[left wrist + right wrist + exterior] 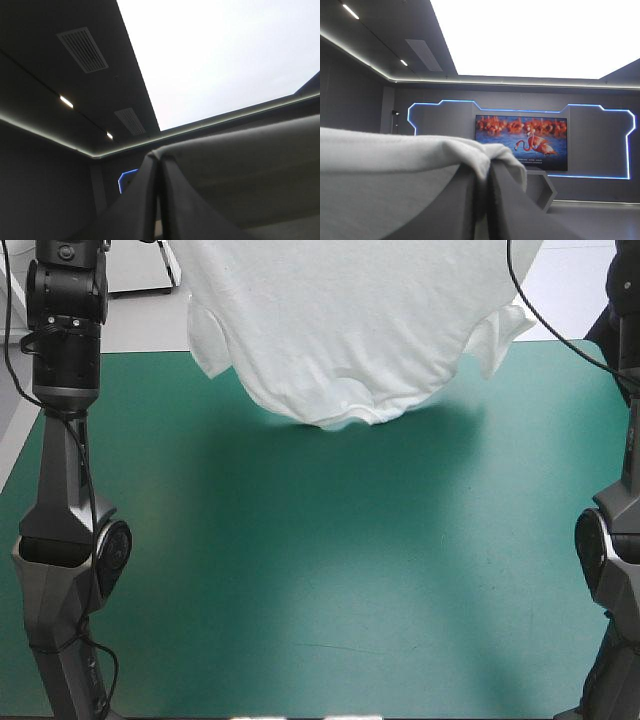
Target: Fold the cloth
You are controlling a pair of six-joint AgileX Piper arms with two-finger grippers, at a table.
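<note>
The white T-shirt (350,320) hangs spread in the air over the far half of the teal-green table (320,570), collar end lowest, its short sleeves sticking out at both sides. Both arms are raised, and neither gripper shows in the high view. In the left wrist view my left gripper (157,160) is shut on the T-shirt's edge (250,160), which stretches away to one side of the black fingers. In the right wrist view my right gripper (487,162) is shut on a fold of the T-shirt (395,150), which drapes over the fingertips and runs off sideways.
The T-shirt's shadow (340,490) falls on the cover under the hanging cloth. The left arm's column (65,490) stands at the table's left edge and the right arm's column (610,540) at its right edge.
</note>
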